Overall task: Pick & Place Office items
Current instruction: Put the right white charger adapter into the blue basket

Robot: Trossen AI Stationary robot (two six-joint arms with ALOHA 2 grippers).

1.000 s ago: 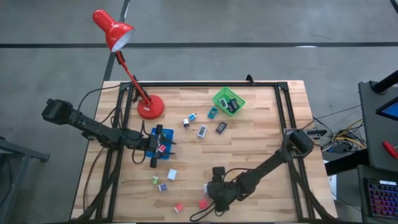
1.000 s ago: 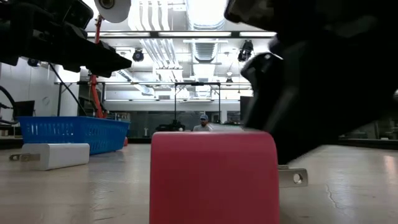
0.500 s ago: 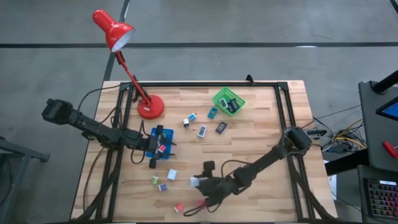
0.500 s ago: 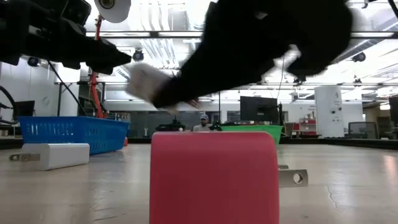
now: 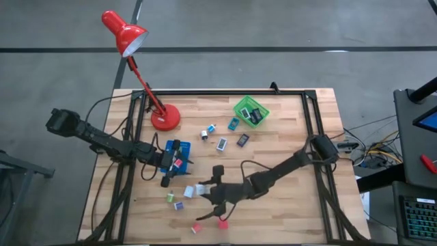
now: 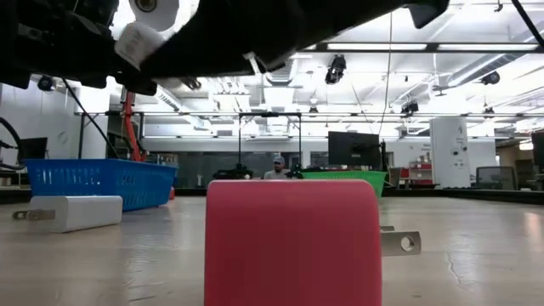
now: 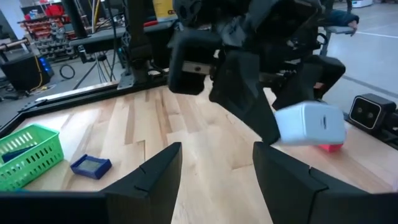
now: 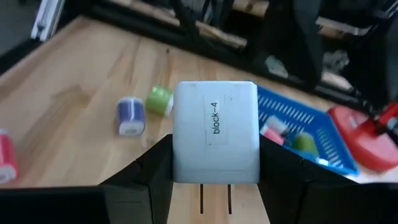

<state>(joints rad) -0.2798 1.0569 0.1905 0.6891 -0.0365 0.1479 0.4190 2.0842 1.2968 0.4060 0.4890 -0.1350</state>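
My right gripper [image 5: 203,189] is shut on a white cube-like block labelled "block-4" [image 8: 216,127], above the table's near middle; it also shows in the left wrist view [image 7: 310,124]. My left gripper [image 5: 166,179] is open and empty at the near edge of the blue tray [image 5: 177,156], which holds a few small pieces. A white block [image 5: 188,192], a green block [image 5: 170,197] and a purple block [image 5: 179,205] lie on the table close by. Two red blocks [image 5: 222,223] [image 5: 196,227] lie near the front edge. Dark and teal flat pieces [image 5: 222,143] lie at the far middle. My right gripper pinches the white block by its two opposite side faces [image 8: 180,146] between its two fingers. The fingers come from the table's right. The block is lifted clear of the table, its labelled face toward the wrist camera and its two metal prongs [image 8: 214,198] pointing back between the fingers.
A red desk lamp stands with its base [image 5: 164,117] at the far left. A green basket [image 5: 250,111] with dark pieces stands at the far middle. In the low view a red block [image 6: 291,242] fills the foreground and a white charger [image 6: 75,212] lies left of it.
My right gripper has risen from the table beside the red block near the front edge, carrying the white block. It has gone toward the table's left and far edges, toward the blue tray. The block is now lifted clear.
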